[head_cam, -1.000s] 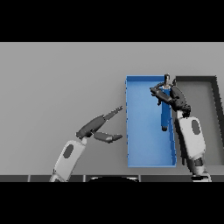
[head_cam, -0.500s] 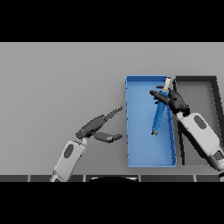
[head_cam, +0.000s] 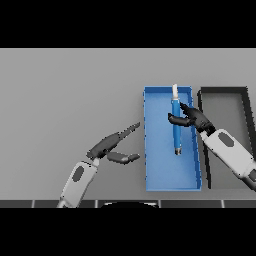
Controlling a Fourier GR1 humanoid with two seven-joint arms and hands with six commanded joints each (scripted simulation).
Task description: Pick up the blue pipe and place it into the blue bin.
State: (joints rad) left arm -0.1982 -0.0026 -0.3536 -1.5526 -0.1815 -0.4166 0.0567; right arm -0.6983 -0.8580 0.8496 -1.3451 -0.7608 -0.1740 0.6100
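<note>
A grey table [head_cam: 65, 90] carries everything. Directly on it sits a shallow blue bin [head_cam: 170, 182], long side running away from the robot, and just beside it on the right a dark black bin [head_cam: 222, 91], set parallel.

Inside the blue bin [head_cam: 170, 172], the blue pipe [head_cam: 176, 125] now stretches lengthwise, its white tip at the far wall, where a second ago it hung steeply from the right hand [head_cam: 192, 118] above the bin. That hand has dropped lower and nearer, fingers loosened beside the pipe's middle, and its forearm has swung out to the right.
</note>
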